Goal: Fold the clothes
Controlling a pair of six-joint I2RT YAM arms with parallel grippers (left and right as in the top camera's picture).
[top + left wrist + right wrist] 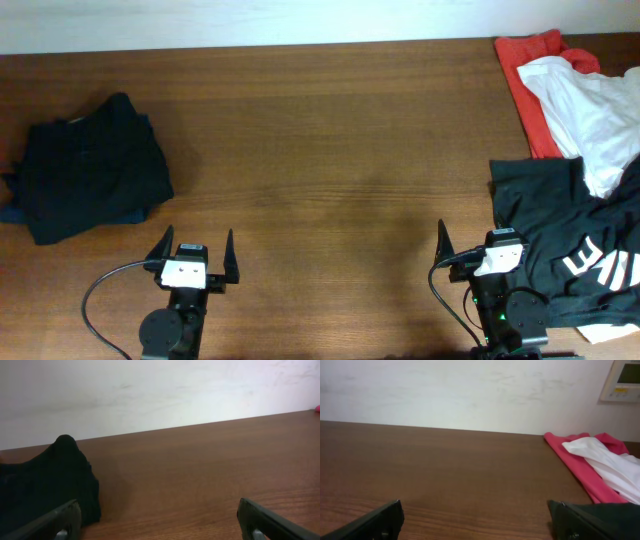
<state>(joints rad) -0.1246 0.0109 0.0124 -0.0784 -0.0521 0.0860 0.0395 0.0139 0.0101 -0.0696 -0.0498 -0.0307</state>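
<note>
surface: brown wooden table [330, 150] | backdrop: plain white wall [445, 390] | fixture: wall panel [622, 380], upper right

Black T-shirt [545, 215], its lettering [605, 266] partly beyond the right edge

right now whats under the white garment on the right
A red garment lies under the white garment, showing at its left and far edges; the rest is covered.
</note>
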